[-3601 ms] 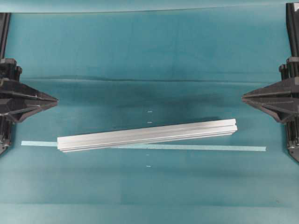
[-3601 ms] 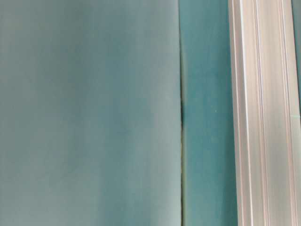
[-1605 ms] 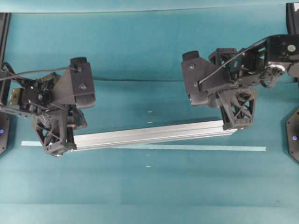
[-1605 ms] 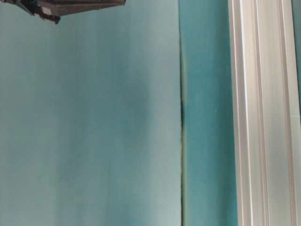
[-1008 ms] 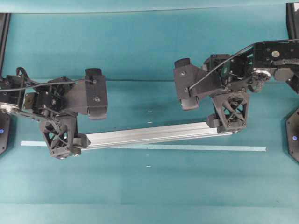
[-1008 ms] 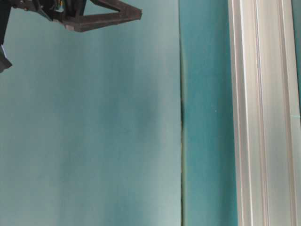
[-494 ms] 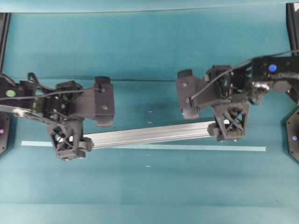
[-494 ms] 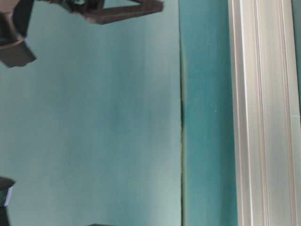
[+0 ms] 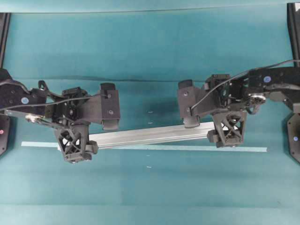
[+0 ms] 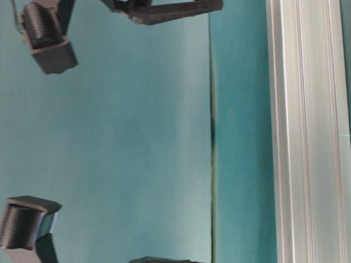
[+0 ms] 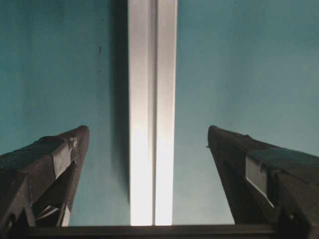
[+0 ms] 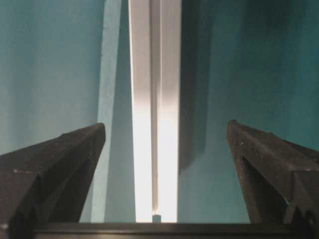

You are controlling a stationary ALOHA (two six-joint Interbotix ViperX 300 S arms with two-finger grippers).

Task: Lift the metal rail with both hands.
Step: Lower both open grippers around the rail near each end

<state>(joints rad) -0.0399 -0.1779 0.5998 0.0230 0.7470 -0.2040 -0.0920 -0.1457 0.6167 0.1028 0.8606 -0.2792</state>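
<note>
Where it lies, metal rail (image 9: 150,135) slightly slanted

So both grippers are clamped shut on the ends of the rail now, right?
Not clamped. Both wrist views show the left gripper and right gripper wide open, fingers straddling the rail with clear gaps on both sides. They are positioned at its ends.

The surface (image 9: 150,47) is covered all over with a teal cloth (image 9: 154,197). A long fold (image 9: 140,80) runs across the cloth from side to side. In the table-level view the same fold (image 10: 212,137) shows as a dark line. A thin pale-blue strip (image 9: 243,149) lies flat on the cloth. A few tiny white marks (image 9: 150,112) sit near the middle. Soft dark shadows fall on the cloth. No walls, floor or windows show.
</note>
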